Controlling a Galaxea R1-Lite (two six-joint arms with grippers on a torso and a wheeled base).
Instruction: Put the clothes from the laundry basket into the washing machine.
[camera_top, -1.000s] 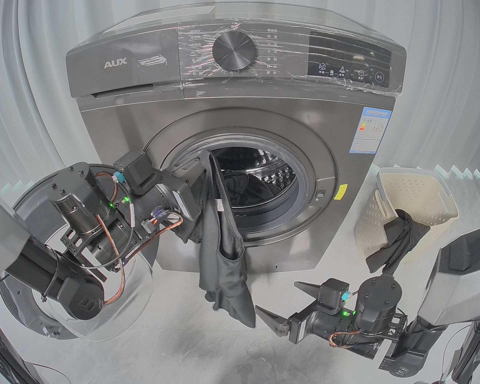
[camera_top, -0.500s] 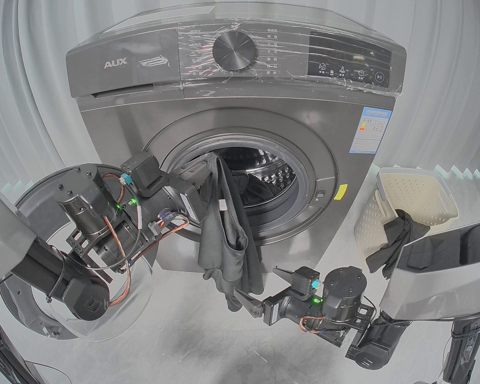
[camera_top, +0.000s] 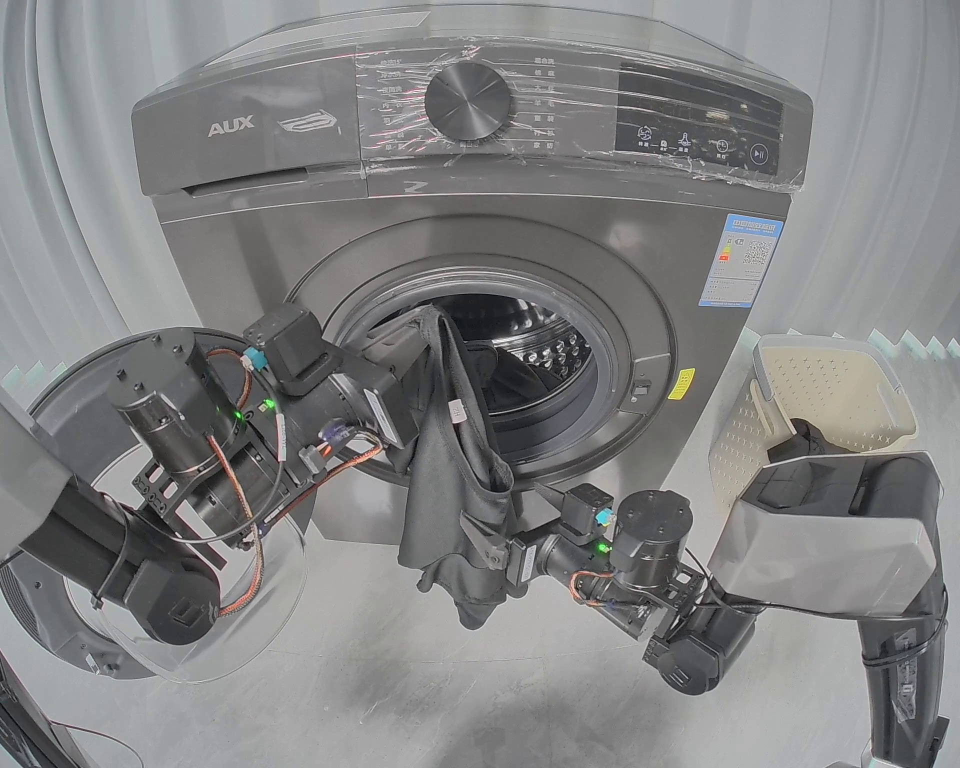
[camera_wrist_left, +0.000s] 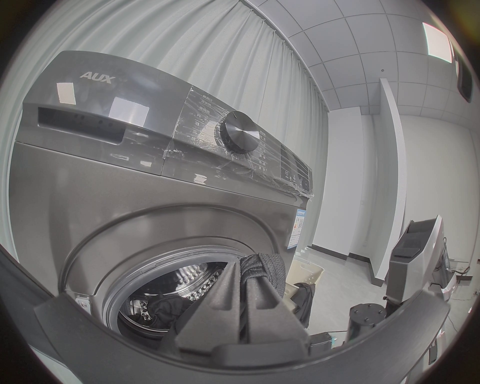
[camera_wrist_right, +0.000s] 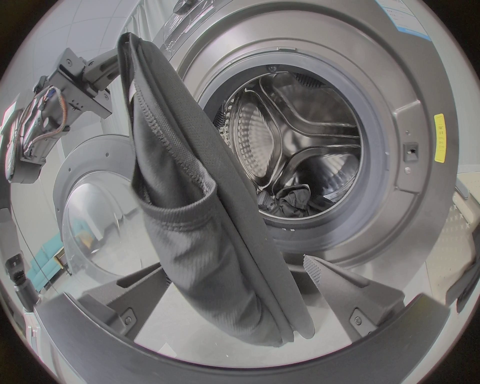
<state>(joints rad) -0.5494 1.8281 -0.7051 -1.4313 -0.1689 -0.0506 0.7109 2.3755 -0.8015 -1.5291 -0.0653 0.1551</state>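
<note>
My left gripper clamps the dark garment; right gripper, fingers apart, straddles its tail. I'd gather it before feeding the drum.

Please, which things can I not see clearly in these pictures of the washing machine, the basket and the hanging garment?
- Head view: the grey right arm casing covers the lower front of the cream perforated plastic laundry basket; how much clothing lies inside cannot be told.
- Head view: the hanging dark grey fabric garment is partly hidden by a finger of the right gripper.
- Right wrist view: the dark clothes in the steel drum form one heap; their number is unclear.
</note>
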